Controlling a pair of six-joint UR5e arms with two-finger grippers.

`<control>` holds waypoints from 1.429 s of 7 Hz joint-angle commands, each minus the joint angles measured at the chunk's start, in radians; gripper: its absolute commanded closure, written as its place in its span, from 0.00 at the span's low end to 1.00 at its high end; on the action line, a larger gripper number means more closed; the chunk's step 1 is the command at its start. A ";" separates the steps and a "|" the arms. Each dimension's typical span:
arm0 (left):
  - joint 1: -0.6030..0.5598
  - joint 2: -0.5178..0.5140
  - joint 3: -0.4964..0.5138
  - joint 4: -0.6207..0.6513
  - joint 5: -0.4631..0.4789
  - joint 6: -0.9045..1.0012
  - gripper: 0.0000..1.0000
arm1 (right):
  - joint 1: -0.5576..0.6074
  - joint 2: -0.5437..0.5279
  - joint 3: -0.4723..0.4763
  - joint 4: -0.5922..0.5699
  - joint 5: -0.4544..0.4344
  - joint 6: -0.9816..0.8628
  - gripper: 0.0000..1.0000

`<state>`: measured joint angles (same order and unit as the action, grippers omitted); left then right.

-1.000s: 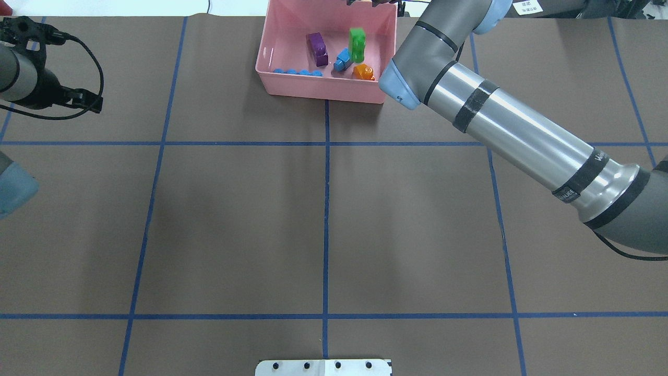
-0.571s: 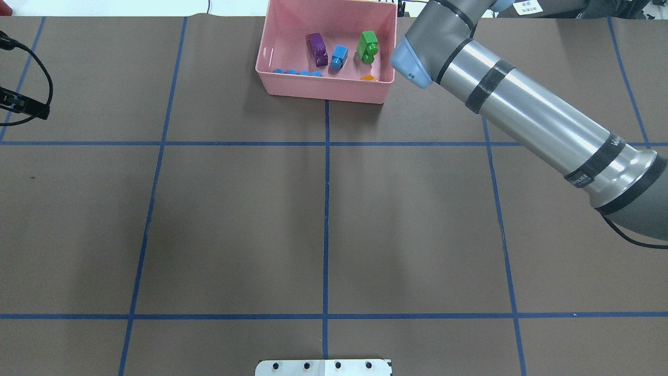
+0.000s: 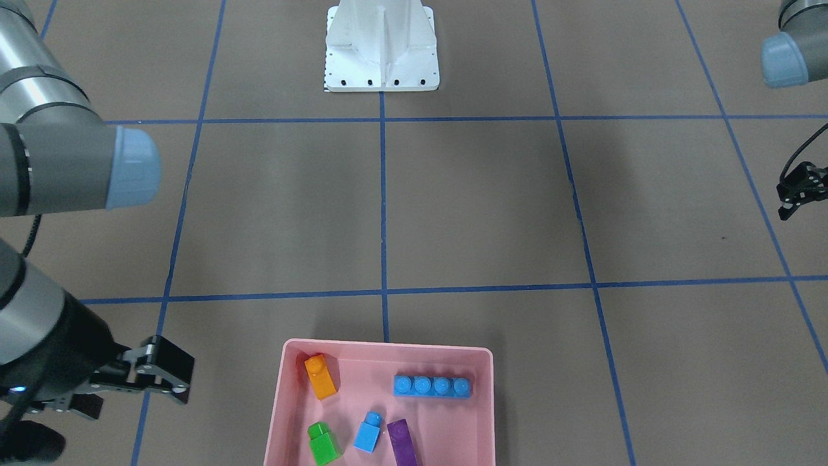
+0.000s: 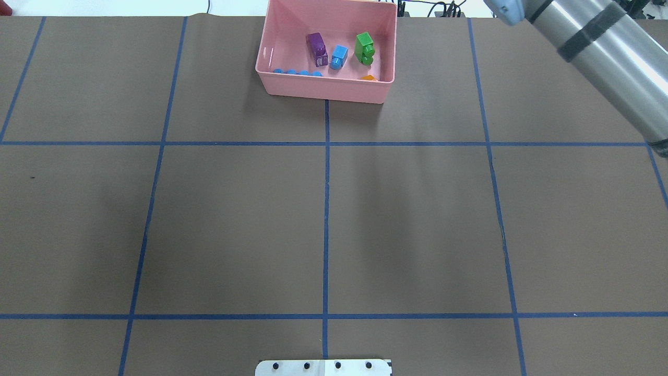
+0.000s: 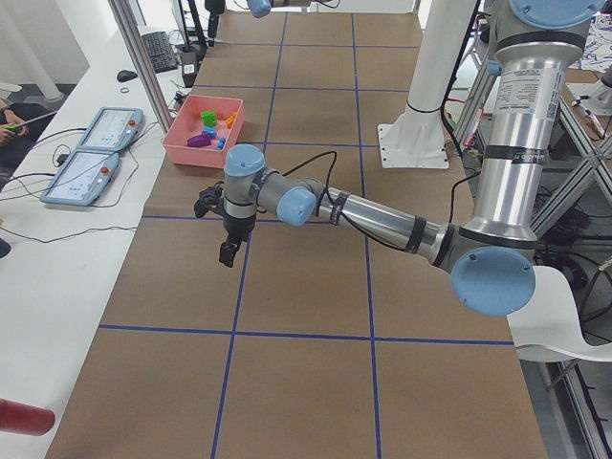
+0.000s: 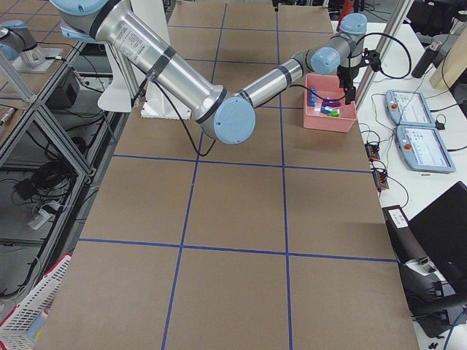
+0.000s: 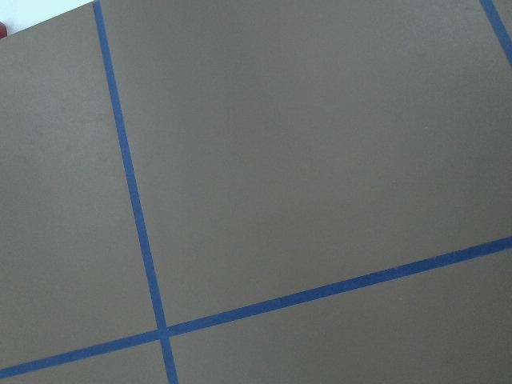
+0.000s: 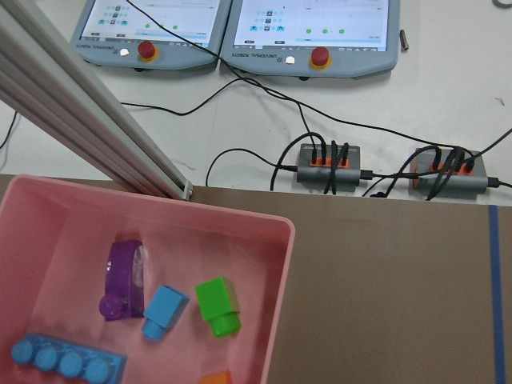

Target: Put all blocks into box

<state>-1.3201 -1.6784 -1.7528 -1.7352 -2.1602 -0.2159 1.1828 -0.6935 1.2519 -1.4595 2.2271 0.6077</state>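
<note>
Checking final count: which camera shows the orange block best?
Exterior front-facing: the orange block lies whole in a corner of the pink box. Overhead shows only a sliver behind the near wall; right wrist crops it at the frame edge; side views too small; left wrist shows none.

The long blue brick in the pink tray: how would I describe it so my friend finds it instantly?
Find the pink box at the edge of the table farthest from the white base. Inside it, near the wall on the robot's side, lies the long blue brick. It alone has four studs in a row; the other blue brick is far shorter.
</note>
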 commanded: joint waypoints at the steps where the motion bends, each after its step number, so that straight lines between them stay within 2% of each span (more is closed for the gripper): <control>1: -0.062 0.008 0.006 -0.004 -0.061 0.004 0.00 | 0.104 -0.255 0.157 -0.077 0.101 -0.231 0.00; 5: -0.064 0.075 0.013 -0.006 -0.062 0.006 0.00 | 0.198 -0.617 0.303 -0.067 0.109 -0.263 0.00; 7: -0.065 0.095 0.013 -0.006 -0.063 0.013 0.00 | 0.219 -0.681 0.317 -0.012 0.105 -0.252 0.00; 8: -0.065 0.114 0.012 -0.006 -0.063 0.026 0.00 | 0.224 -0.766 0.368 -0.010 0.115 -0.258 0.00; 10: -0.065 0.132 0.016 0.002 -0.063 0.119 0.00 | 0.279 -0.848 0.402 -0.005 0.123 -0.296 0.00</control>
<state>-1.3851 -1.5585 -1.7384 -1.7394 -2.2227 -0.1523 1.4261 -1.4897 1.6309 -1.4686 2.3429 0.3367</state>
